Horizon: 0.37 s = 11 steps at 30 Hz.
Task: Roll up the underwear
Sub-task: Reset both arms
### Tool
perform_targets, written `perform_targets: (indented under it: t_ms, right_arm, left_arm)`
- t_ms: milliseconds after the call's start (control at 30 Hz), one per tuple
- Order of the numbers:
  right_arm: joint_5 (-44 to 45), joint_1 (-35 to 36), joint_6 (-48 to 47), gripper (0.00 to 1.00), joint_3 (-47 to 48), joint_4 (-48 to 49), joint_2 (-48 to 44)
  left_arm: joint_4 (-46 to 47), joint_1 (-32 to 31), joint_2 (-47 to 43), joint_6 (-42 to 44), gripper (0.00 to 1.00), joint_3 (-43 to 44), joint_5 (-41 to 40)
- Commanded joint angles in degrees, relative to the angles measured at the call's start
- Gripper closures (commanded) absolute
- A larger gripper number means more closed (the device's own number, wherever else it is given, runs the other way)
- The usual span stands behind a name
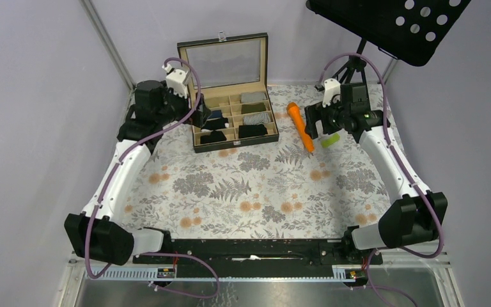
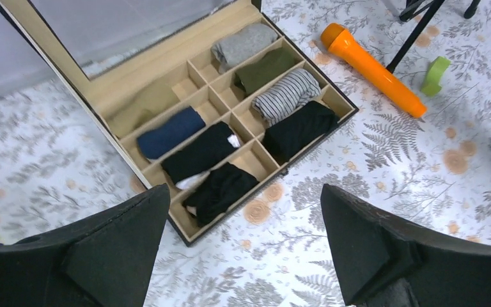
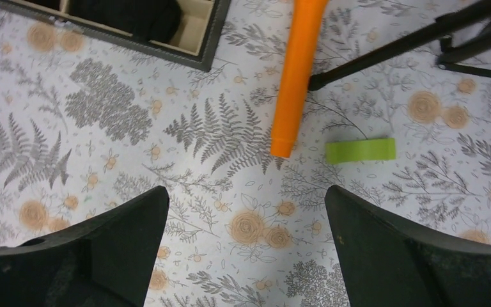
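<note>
**Underwear lodged in the box, both grippers spread**

Underwear [image 2: 201,150] is seen as rolled pieces packed into the compartments of an open organiser box [image 2: 185,73], which fills the upper middle of the left wrist view. A navy roll [image 2: 169,131] is laid in a left-hand compartment. Two black rolls are set in the compartments next to it, toward the lower edge of the frame. In the right-hand row a grey roll [image 2: 243,41], a dark green roll [image 2: 265,67], a striped roll [image 2: 288,96] and another black roll [image 2: 300,128] are lined up from top to bottom.

The left gripper [image 2: 243,211] is held above the box's near corner. Its fingers are spread far apart and nothing is caught between them. The right gripper [image 3: 246,198] is likewise held wide apart and empty over the floral cloth [image 3: 102,109], well right of the box.

An orange stick [image 3: 297,70] is laid on the cloth at the upper middle of the right wrist view. A small light-green block [image 3: 360,150] is placed just right of its lower end. Black stand legs [image 3: 409,41] are seen across the upper right.
</note>
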Motion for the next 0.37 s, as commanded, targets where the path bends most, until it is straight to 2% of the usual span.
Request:
perform_targets:
  t_ms: [0,67,200,333]
  right_arm:
    - [5.9,-0.3,5.5,0.00,1.7,2.5,-4.2]
    - [7.3,-0.3,6.2,0.00,1.3,3.9,-7.4]
    - [10.7,-0.3,7.2,0.00,-3.5,10.0,-14.7]
    - [15.4,-0.3,9.7,0.00,-3.3,8.0,-13.0]
  left_arm:
    - [5.0,0.3,-3.1,-11.2,0.01,-5.3,-1.9]
    - [5.2,0.4,-4.7,-10.3,0.01,-8.5,-3.1]
    - [3.6,0.5,-5.1,-9.4,0.01,-8.4,-5.3]
    - [4.3,0.6,-5.2,-8.5,0.01,-7.8,-5.6]
